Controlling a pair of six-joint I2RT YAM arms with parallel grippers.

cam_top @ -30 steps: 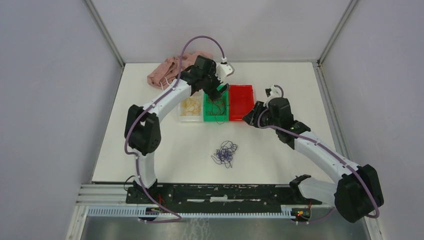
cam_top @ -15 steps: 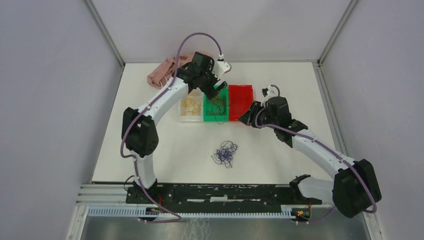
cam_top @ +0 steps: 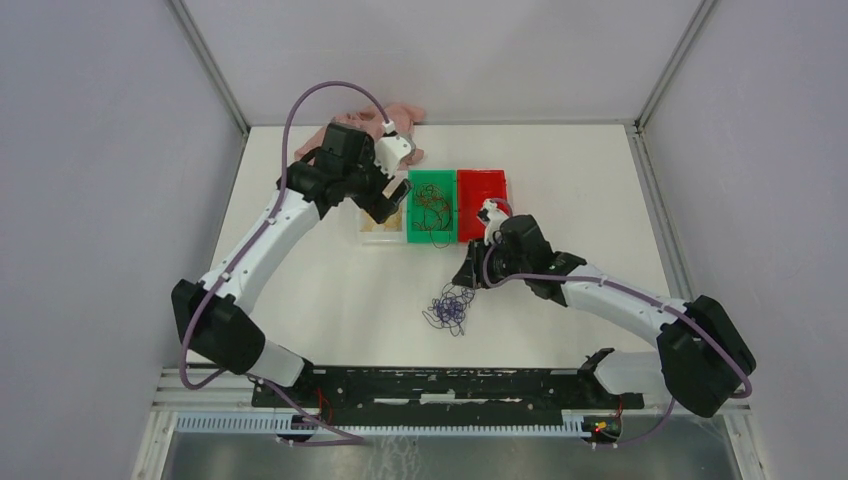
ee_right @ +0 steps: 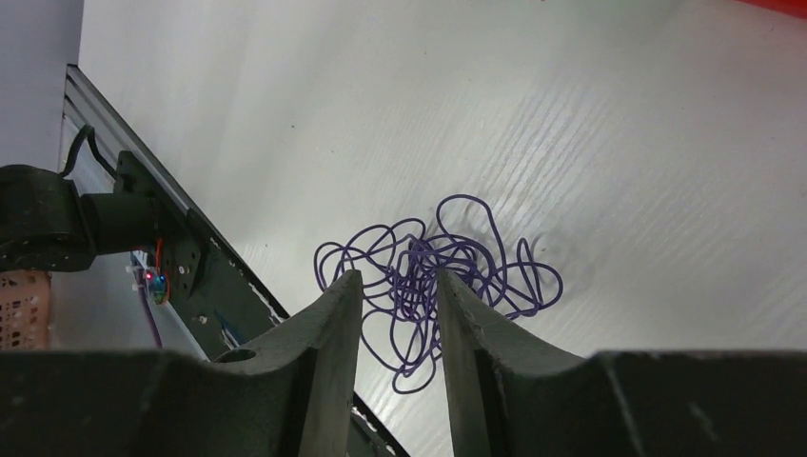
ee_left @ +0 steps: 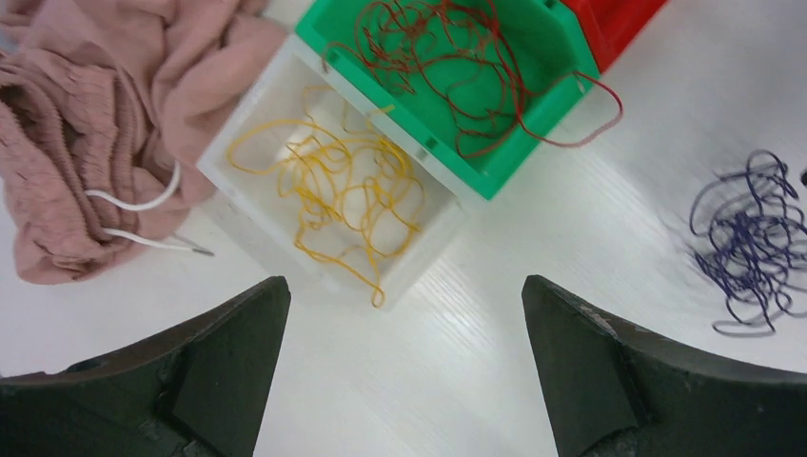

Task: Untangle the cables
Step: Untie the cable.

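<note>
Purple cables [ee_right: 419,257] lie as one loose, curly tangle of thin wire on the white, finely grained surface [ee_right: 590,114], directly ahead of the tips of the right fingers [ee_right: 324,343]. The right arm is stretched low and forward with its wrist bent downward. Its two dark, smooth fingers stand partly apart with a narrow gap. Some strands show through this gap, but nothing is clamped, and whether a strand is touched cannot be told.

The left arm reaches far forward, raised above the surface. The left fingers [ee_left: 219,362] are spread as wide as they go and hold nothing. Ahead, between them, stands a clear plastic bin [ee_left: 447,214] with thin yellow cables [ee_left: 333,186] in wavy loops. Ahead of the right-hand finger is a green bin [ee_left: 495,176] with red-brown cables [ee_left: 457,67]; one loop hangs over its wall. A red bin [ee_left: 619,24] is just beside it. Ahead of the left-hand finger lies a soft, ribbed pink garment [ee_left: 86,124] with a white drawstring [ee_left: 133,205].
</note>
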